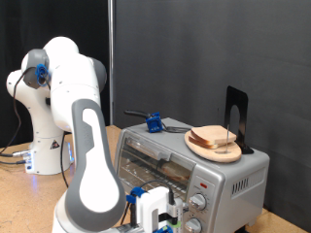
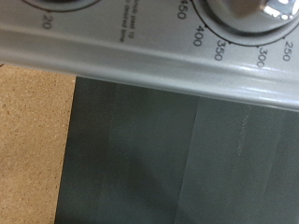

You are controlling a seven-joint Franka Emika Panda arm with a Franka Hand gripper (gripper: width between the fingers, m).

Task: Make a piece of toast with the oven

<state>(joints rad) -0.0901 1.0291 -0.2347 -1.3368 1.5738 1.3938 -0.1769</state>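
The silver oven (image 1: 228,180) stands at the exterior view's right with its glass door shut. A tan shape (image 1: 173,168) shows dimly behind the glass; I cannot tell whether it is the piece of toast. On the oven's top, bread slices (image 1: 214,138) are piled on a round wooden plate (image 1: 197,147). My gripper (image 1: 155,210) hangs low in front of the oven, close to its knobs (image 1: 198,202). The wrist view shows no fingers, only the oven's front panel (image 2: 140,51) from very near, with temperature numbers and a knob (image 2: 238,7).
A black upright stand (image 1: 236,115) rises behind the plate. A blue-and-black tool (image 1: 153,122) lies on the oven's top. My arm's white links (image 1: 83,146) fill the foreground. Below the oven is a wooden tabletop (image 2: 33,140), and behind it a dark grey backdrop (image 2: 177,159).
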